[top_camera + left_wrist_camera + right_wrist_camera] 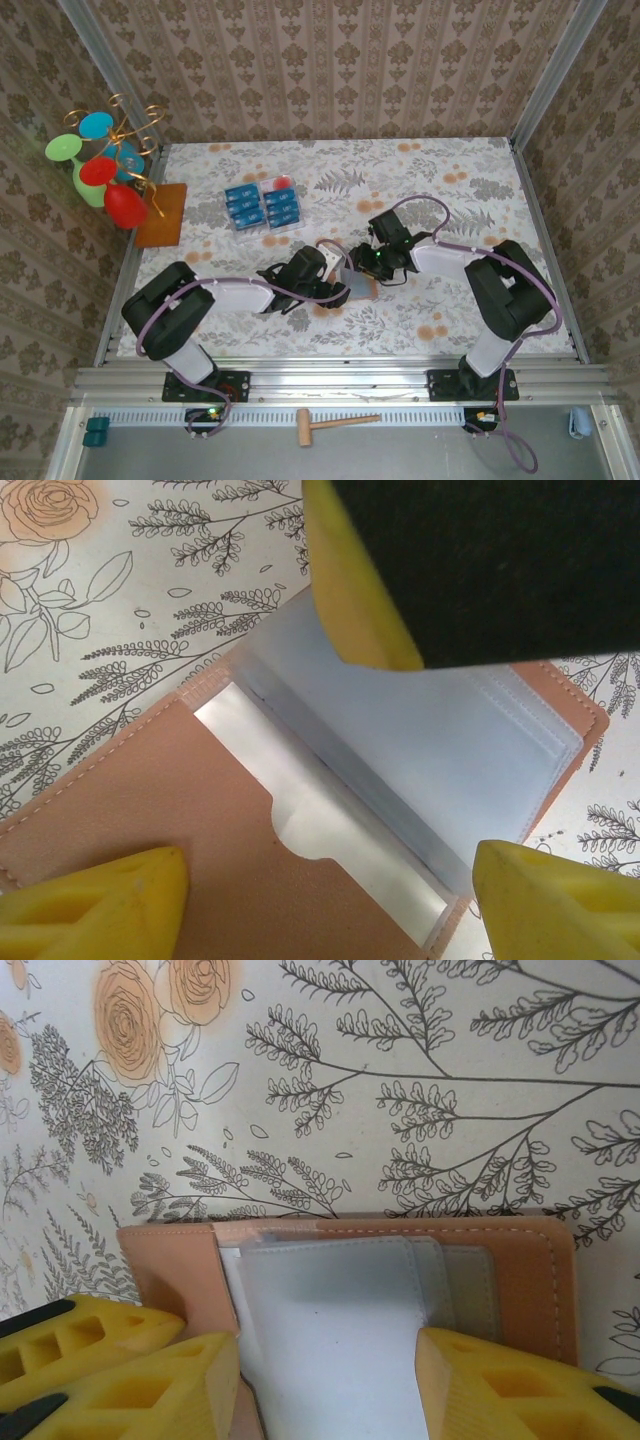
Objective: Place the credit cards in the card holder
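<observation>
My right wrist view cuts the small tan-brown leather-like folding card holder [520, 1280] off at the bottom edge, and I cannot tell whether my right gripper [328, 1345] pinches its clear plastic sleeve [320, 1290] or only rests on it. In my left wrist view that gripper's yellow finger [355, 590] hides part of the holder's far edge. From above, the pale markings on the small flat bright-blue credit cards [262, 206] are too small to read.
</observation>
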